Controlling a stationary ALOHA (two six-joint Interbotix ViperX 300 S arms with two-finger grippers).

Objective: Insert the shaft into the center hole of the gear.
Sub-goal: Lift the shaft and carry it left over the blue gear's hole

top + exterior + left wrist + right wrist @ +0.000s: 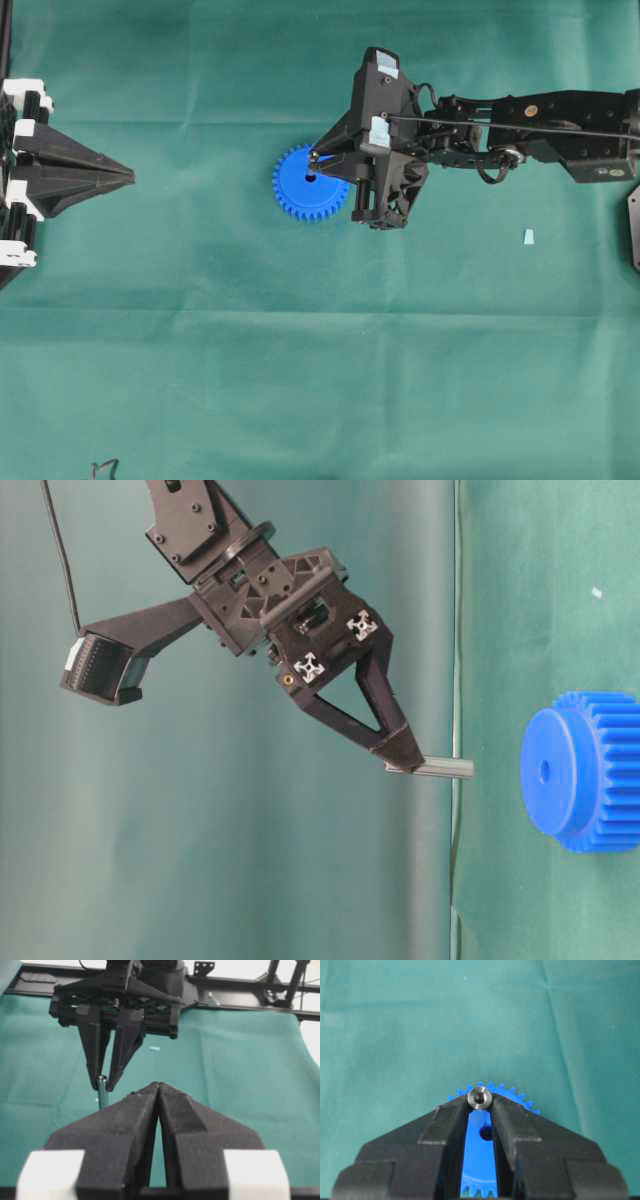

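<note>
The blue gear [305, 195] lies flat on the green cloth, its dark center hole [311, 178] facing up. My right gripper [314, 157] hangs over the gear's far part, shut on the shaft [480, 1098], a thin silvery pin held upright at the fingertips. In the right wrist view the center hole [484, 1133] shows between the jaws, a little nearer than the pin. In the table-level view the shaft [430, 768] stops short of the gear [585, 770], with a gap between them. My left gripper [130, 178] rests shut and empty at the left edge.
A small pale-blue tapered piece [528, 236] lies on the cloth to the right, under the right arm's reach. A black frame rail [240, 985] runs along the cloth's far edge in the left wrist view.
</note>
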